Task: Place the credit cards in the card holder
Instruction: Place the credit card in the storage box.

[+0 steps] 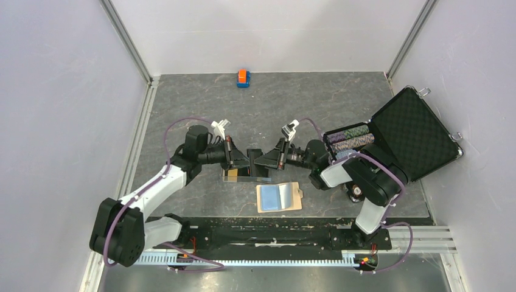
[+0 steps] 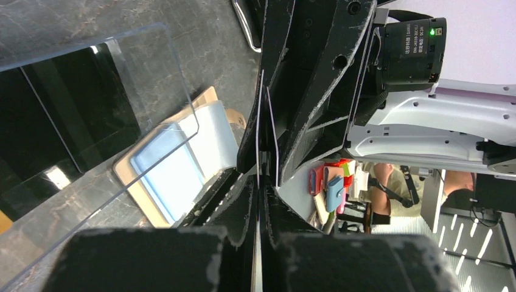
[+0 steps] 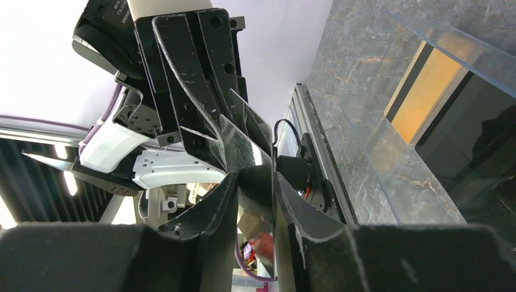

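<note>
clamping a black card (image 3: 249, 152) on edge, the left gripper (image 1: 246, 162) is facing the right gripper (image 1: 259, 162), narrowly parted around it. the card holder (image 1: 296, 198) is lying at their five o'clock, long axis nine-to-three, nearer the right arm.

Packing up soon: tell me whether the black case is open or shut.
Open. The black case has its lid swung back, foam lining showing, and the chip rows inside are exposed.
</note>
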You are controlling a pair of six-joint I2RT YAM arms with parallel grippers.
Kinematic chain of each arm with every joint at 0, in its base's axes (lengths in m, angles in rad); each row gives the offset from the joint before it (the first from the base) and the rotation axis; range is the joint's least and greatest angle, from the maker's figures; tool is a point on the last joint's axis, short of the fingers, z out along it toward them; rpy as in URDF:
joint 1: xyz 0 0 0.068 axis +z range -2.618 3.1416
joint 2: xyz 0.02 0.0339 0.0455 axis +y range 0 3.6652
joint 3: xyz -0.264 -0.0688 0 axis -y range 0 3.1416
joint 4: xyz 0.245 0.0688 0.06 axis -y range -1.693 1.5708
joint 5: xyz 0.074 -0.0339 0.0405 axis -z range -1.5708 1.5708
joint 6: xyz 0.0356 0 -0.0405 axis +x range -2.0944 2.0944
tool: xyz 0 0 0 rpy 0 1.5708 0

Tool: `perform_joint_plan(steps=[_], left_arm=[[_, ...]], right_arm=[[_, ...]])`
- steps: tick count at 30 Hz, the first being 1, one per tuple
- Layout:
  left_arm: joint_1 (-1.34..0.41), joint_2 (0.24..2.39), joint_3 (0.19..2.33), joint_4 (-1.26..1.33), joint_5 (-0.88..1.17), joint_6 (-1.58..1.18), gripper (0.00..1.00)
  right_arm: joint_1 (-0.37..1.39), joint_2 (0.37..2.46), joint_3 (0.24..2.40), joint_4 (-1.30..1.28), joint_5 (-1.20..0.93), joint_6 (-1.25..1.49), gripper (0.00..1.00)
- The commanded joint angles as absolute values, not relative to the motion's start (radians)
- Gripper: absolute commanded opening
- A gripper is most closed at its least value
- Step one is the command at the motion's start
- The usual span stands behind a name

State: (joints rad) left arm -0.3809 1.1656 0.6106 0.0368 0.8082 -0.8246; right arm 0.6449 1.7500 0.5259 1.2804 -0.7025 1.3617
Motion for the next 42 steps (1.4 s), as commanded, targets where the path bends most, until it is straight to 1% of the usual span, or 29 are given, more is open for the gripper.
perform_joint_plan(steps=[1, 6, 11, 14, 20, 27, 30, 35, 39, 42], left_arm=[[-0.364, 1.174, 0.612, 0.008, 0.750, -0.734, 0.02], [-0.344, 1.192, 0.613, -0.039, 0.729, -0.702, 0.02], [-0.321, 1.176, 0.628, -0.135, 0.662, -0.642, 0.02], [-0.310, 1.158, 0.660, -0.259, 0.559, -0.591, 0.02], [-0.292, 1.084, 0.717, -0.432, 0.382, -0.528, 0.02], [-0.270, 1.014, 0.728, -0.487, 0.347, -0.517, 0.02], [-0.268, 1.000, 0.727, -0.488, 0.360, -0.516, 0.02], [-0.268, 0.987, 0.719, -0.458, 0.459, -0.511, 0.02], [-0.268, 0.965, 0.696, -0.431, 0.532, -0.524, 0.02], [-0.268, 0.945, 0.669, -0.415, 0.568, -0.543, 0.02]], right_arm=[[0.655, 1.780, 0.523, 1.377, -0.723, 1.358, 0.27], [0.655, 1.810, 0.523, 1.359, -0.724, 1.335, 0.21], [0.655, 1.826, 0.532, 1.315, -0.724, 1.292, 0.05], [0.654, 1.819, 0.537, 1.269, -0.718, 1.257, 0.00], [0.646, 1.780, 0.580, 1.071, -0.701, 1.130, 0.00], [0.636, 1.766, 0.633, 0.964, -0.696, 1.056, 0.00], [0.635, 1.772, 0.661, 0.910, -0.683, 1.021, 0.00], [0.635, 1.783, 0.709, 0.754, -0.640, 0.937, 0.00], [0.632, 1.765, 0.733, 0.611, -0.570, 0.888, 0.03], [0.632, 1.747, 0.745, 0.509, -0.523, 0.847, 0.09]])
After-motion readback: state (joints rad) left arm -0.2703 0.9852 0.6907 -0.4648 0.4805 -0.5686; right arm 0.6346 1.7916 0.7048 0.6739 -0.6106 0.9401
